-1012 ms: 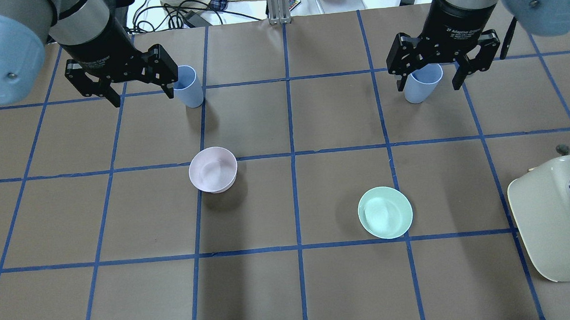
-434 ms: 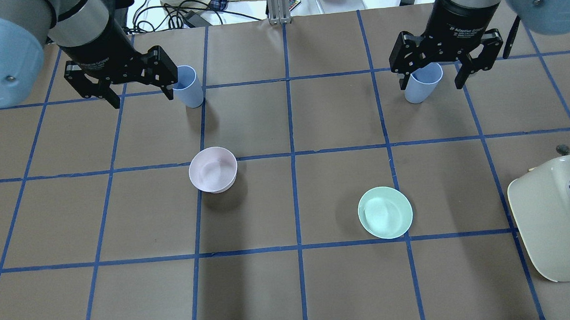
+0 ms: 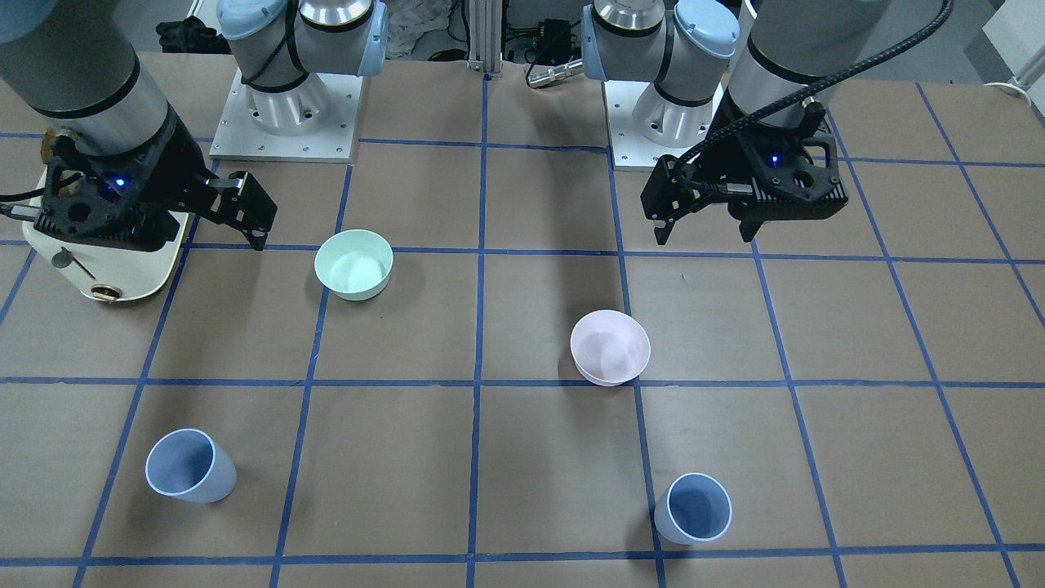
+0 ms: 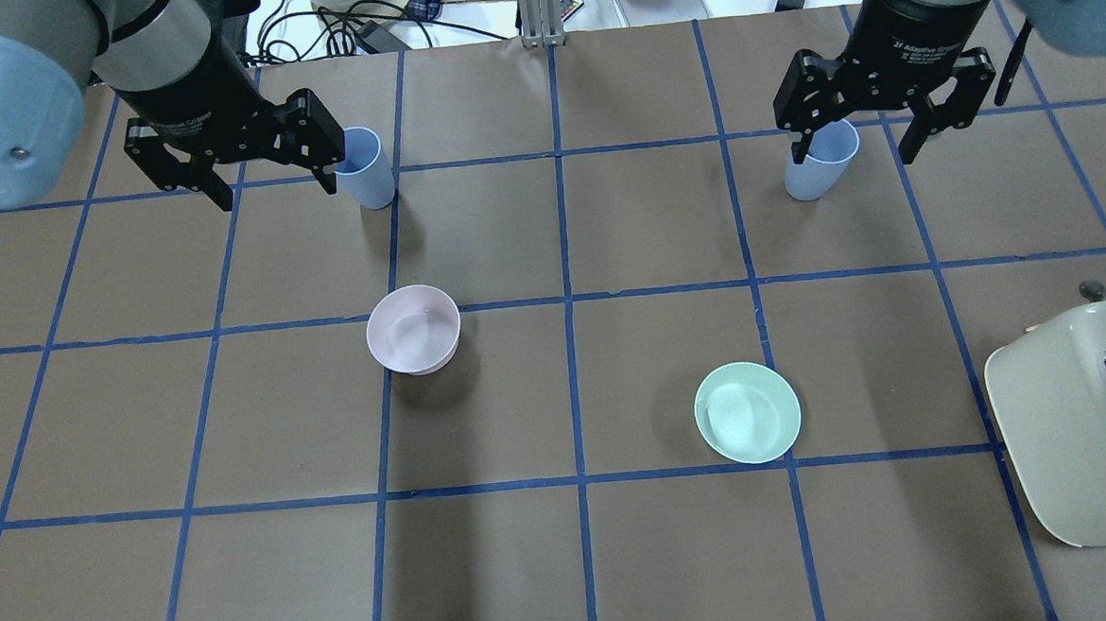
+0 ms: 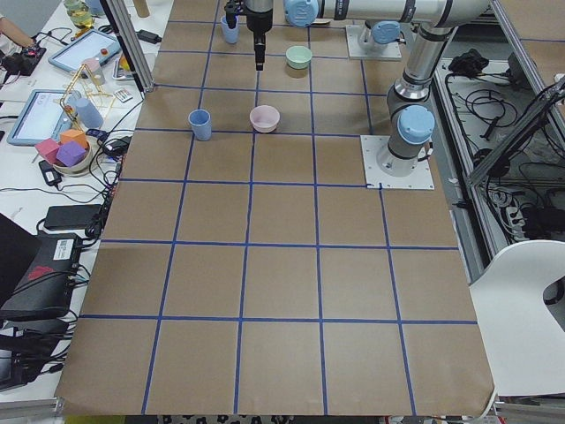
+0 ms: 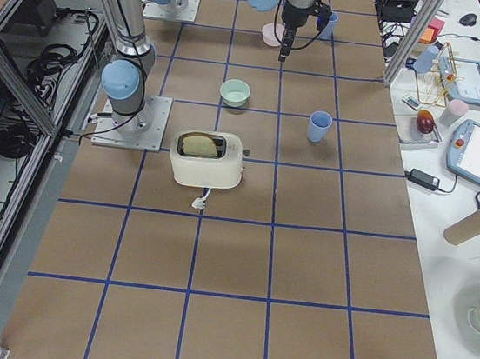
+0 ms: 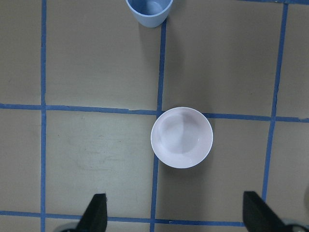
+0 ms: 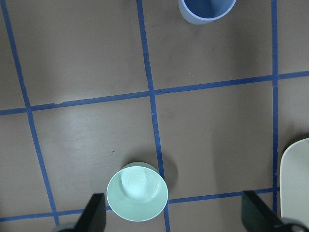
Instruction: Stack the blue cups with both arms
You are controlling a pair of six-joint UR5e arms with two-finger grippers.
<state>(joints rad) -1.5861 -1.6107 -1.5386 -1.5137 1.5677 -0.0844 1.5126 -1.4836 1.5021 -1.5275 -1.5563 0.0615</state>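
over the last second the right fingers (image 4: 806,108) have drifted outward and toward the far edge of the bench (image 4: 566,556), while the left fingers (image 4: 315,143) have held almost the same spot. both pairs are spread wide with nothing between them, their tips showing at the bottom corners of each wrist view. neither cup has moved: the left blue cup (image 4: 364,174) and the right blue cup (image 4: 818,166) stand upright on the far squares, well apart from each other. the overhead view makes the fingers seem to overlap the cups, but the front-facing view shows both pairs hanging high, nearer the robot's base and well short of them. each wrist camera looks down on a bowl instead, the pale pink bowl (image 4: 414,329) on the left and the mint-green bowl (image 4: 748,412) on the right, its cup only at the top edge. this reads as approach: no cup is gripped and stacking has not begun
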